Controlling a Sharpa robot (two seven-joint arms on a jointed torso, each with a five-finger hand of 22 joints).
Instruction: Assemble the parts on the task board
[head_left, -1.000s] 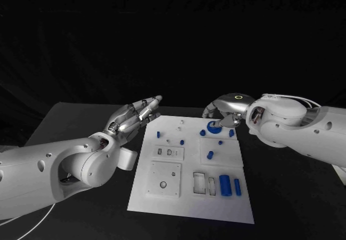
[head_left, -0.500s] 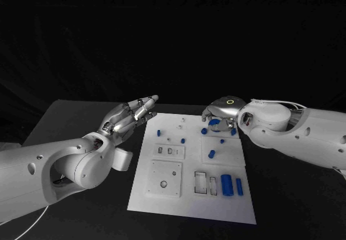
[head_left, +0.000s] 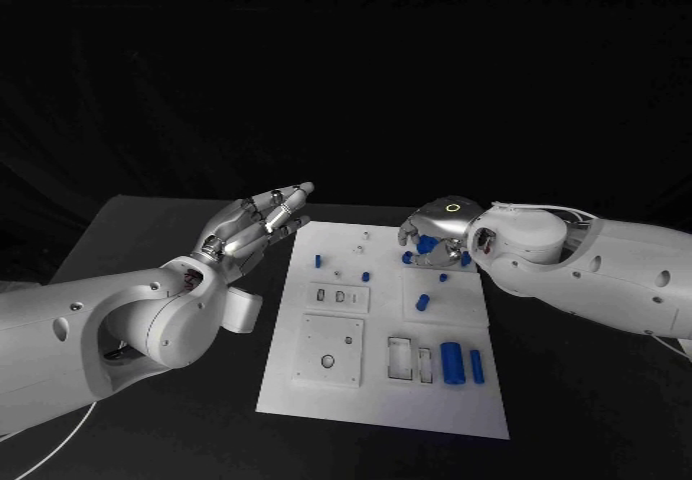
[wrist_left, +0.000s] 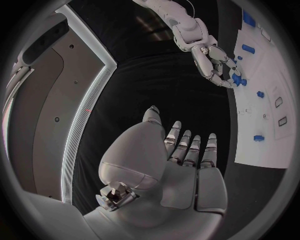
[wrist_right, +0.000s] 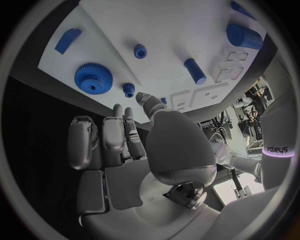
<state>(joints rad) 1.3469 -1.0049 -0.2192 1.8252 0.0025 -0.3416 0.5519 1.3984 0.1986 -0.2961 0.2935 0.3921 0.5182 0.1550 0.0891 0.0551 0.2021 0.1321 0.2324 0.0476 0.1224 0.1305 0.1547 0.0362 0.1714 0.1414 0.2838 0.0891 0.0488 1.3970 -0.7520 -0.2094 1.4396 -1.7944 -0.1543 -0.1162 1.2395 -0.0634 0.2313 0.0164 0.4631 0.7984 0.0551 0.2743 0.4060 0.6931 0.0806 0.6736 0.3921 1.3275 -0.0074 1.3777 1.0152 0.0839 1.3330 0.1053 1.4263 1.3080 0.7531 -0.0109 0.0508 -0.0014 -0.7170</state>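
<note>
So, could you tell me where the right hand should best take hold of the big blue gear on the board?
Probably by its toothed rim, coming from above. The blue gear lies flat on the task board, so its rim is the free part to pinch. The right hand hangs over it, fingers apart and empty; small blue pieces nearby leave little room on that side.
</note>
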